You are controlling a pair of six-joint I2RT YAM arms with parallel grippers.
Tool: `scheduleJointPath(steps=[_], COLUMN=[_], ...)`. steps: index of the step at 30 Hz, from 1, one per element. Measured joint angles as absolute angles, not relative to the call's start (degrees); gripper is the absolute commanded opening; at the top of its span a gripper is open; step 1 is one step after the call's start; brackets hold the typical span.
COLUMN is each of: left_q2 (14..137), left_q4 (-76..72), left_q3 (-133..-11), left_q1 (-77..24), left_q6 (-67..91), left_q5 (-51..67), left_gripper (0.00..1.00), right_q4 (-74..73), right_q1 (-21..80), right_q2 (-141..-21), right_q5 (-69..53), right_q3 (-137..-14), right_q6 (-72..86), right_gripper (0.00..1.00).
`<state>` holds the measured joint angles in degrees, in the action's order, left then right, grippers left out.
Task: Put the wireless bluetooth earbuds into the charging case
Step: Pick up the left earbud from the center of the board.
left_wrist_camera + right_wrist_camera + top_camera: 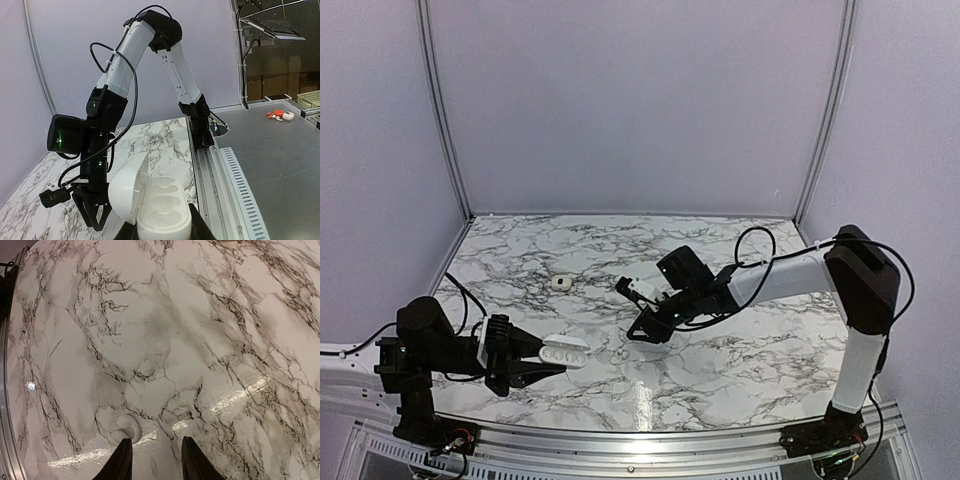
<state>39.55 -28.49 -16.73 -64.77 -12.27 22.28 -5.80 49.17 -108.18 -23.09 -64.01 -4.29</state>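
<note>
My left gripper (545,362) is shut on the white charging case (566,352) and holds it above the table's front left. In the left wrist view the case (162,210) has its lid swung open to the left, and its sockets look empty. A small cream thing with a dark centre lies on the marble further back. An earbud (124,427) lies on the marble just ahead of the left fingertip of my right gripper (156,461). It is outside the gap between the fingers. My right gripper (645,333) hangs low over the table's middle, open, with nothing between its fingers.
A metal rail (640,440) runs along the table's near edge. Pale walls close in the back and both sides. Beyond the rail, the left wrist view shows a grey bench (270,165) with a small orange and white object (280,115).
</note>
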Motion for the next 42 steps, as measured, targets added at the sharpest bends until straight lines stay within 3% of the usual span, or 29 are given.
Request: scheduleJointPath(steps=[15,42], left_q2=[39.57,39.55], left_q4=[-28.49,-28.49], left_q3=[-16.73,-16.69], left_q1=[-64.77,-64.77], left_q6=[-12.45,-12.47], left_q5=[21.98,20.93], left_gripper=[0.0,0.0], right_q4=[-9.85,-13.39], right_q1=[51.31,54.89], right_q2=[-111.18,-112.62], right_q5=[-19.66,-17.21], right_q3=[-68.01,-69.8], right_q6=[-1.04,-1.34], right_gripper=[0.27,0.24])
